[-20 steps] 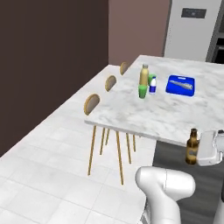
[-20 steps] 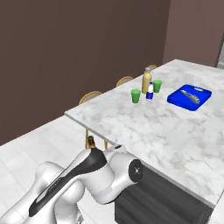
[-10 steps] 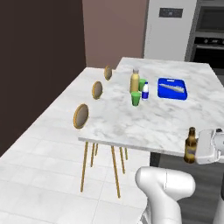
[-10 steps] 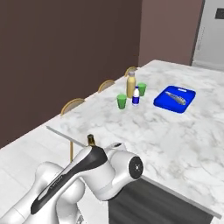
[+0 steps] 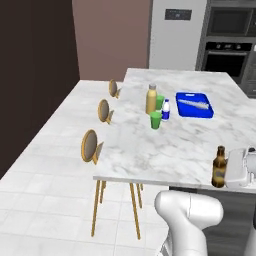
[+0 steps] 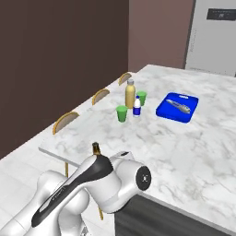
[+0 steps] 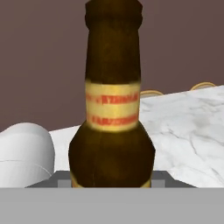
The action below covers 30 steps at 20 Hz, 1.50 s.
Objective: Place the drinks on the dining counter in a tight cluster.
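Observation:
My gripper (image 5: pixel 224 174) is shut on the slim brown beer bottle (image 5: pixel 218 167), which it holds upright at the near edge of the dining counter (image 5: pixel 175 147). In the hand view the beer bottle (image 7: pixel 113 109) stands close up, with a yellow and red label. Its neck (image 6: pixel 96 148) pokes up behind my arm in the right base view. Farther along the counter stand the tall yellow juice bottle (image 5: pixel 151 99) (image 6: pixel 130 93) and, beside it, the small blue-capped water bottle (image 5: pixel 165 110) (image 6: pixel 137 106).
Two green cups (image 5: pixel 156 120) (image 5: pixel 160 102) stand by the juice and water bottles. A blue tray (image 5: pixel 194 104) (image 6: pixel 177 107) lies to their right. Three round tan stools (image 5: pixel 90 146) line the counter's left side. A fridge (image 5: pixel 177 35) and oven (image 5: pixel 230 50) stand behind.
The whole picture has shifted, so the base has driven along the counter's end and turned. The beer bottle has stayed in my shut gripper.

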Tool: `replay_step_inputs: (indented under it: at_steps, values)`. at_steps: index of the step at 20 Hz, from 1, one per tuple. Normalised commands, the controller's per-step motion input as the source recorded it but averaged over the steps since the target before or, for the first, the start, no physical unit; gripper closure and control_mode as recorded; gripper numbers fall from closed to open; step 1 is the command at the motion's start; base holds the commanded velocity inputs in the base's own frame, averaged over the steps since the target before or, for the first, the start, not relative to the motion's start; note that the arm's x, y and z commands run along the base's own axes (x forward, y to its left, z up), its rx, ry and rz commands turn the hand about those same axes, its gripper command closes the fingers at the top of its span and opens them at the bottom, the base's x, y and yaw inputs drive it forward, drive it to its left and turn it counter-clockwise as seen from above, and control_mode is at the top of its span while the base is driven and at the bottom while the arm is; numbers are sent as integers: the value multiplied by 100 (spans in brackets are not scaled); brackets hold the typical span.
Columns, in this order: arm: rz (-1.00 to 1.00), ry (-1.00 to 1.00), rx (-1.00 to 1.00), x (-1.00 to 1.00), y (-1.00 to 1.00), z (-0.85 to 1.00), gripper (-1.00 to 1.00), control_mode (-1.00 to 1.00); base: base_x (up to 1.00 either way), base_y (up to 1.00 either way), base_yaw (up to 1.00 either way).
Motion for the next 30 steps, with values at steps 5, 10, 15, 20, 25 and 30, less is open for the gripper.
replay_step_inputs:
  at_steps: [5, 10, 15, 20, 25, 30]
  values:
    - [0, 0, 0, 0, 0, 0, 100, 100, 65, 13, -11]
    - [0, 0, 0, 0, 0, 0, 100, 100, 60, 7, -1]
    - [0, 0, 0, 0, 0, 0, 100, 100, 24, 1, 0]
    - [0, 0, 0, 0, 0, 0, 100, 100, 0, 0, 0]
    - [0, 0, 0, 0, 0, 0, 100, 100, 0, 0, 1]
    - [0, -13, 0, 13, 1, 10, 100, -100, 6, 2, 1]
